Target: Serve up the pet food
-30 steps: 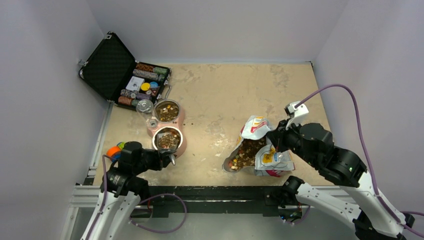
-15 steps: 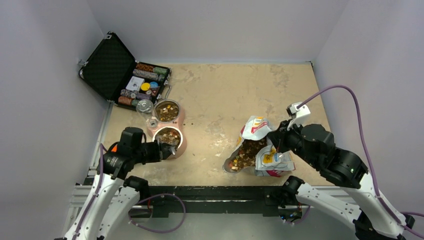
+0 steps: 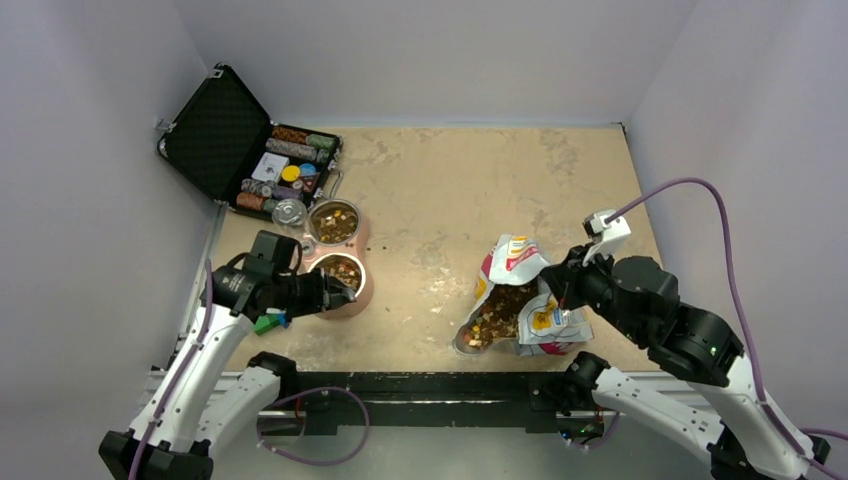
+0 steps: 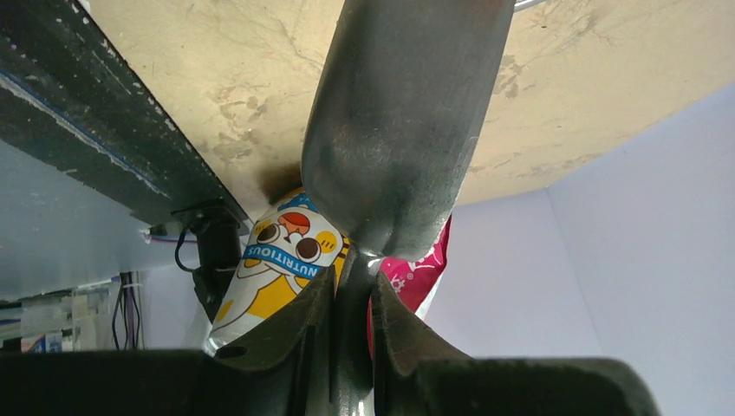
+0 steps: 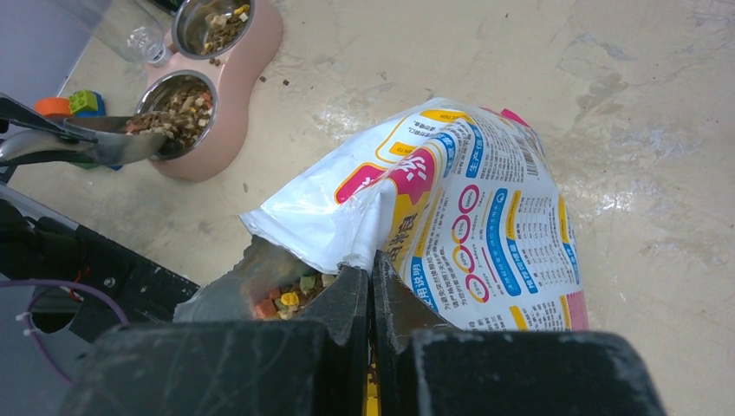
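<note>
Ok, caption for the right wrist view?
Right gripper pinches the rim of the open bag, kibble showing inside; a loaded scoop is at the nearer bowl.

– Where does everything sit in the top view?
– The case lies at upper left. Just below it, left of centre, stands the feeder with two bowls, one behind the other, kibble in both.
– And your claws?
– My left claw holds the scoop at the near bowl's rim, with blocks just beside my arm. My right claw pinches the bag right of centre, with more kibble inside.
</note>
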Available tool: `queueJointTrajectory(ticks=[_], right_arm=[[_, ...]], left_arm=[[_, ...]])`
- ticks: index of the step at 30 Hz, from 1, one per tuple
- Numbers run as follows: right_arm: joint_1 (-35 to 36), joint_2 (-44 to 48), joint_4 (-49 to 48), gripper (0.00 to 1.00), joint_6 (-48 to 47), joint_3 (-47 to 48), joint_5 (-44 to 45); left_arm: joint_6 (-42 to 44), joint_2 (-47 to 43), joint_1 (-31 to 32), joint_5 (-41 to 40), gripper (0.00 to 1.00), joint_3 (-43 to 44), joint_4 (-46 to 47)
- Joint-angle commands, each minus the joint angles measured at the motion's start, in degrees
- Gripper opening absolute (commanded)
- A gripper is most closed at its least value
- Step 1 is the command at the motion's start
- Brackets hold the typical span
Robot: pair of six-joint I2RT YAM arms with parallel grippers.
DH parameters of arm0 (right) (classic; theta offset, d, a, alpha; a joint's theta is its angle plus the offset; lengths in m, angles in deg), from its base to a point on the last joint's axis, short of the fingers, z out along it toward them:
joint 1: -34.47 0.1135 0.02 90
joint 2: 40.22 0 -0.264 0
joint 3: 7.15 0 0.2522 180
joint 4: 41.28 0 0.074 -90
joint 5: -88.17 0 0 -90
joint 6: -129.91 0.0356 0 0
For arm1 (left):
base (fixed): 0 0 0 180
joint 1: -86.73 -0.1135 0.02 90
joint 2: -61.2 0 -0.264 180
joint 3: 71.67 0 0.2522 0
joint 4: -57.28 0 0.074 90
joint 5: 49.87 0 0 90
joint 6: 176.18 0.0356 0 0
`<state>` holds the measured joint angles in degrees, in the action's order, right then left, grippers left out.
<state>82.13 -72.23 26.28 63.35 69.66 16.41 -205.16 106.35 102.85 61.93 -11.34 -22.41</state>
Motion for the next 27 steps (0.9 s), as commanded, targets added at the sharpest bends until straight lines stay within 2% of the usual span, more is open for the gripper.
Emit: queueJointTrajectory(ticks=[1,7,16,27], right_arm=[[-0.1,2.4,-5.5,0.00,0.9,0.6,2.9],[-0.1,3.6,-5.8,0.00,1.2,-0.6,2.5],[-0.1,4.9,-6.9,0.00,0.7,-2.4,1.7],[-0.1,5.1,-9.0,0.00,-0.3,-3.7,0.4]], left_arm=[[-7.2,3.4,-0.7,3.9,0.00,4.9,-2.4],[-5.3,8.7,-1.8,3.6,0.00,10.6,-9.0],[3.1,20.0,-3.7,6.2,0.00,22.0,-21.5],[8.4,26.7,-3.8,7.6,0.00,29.5,-28.0]])
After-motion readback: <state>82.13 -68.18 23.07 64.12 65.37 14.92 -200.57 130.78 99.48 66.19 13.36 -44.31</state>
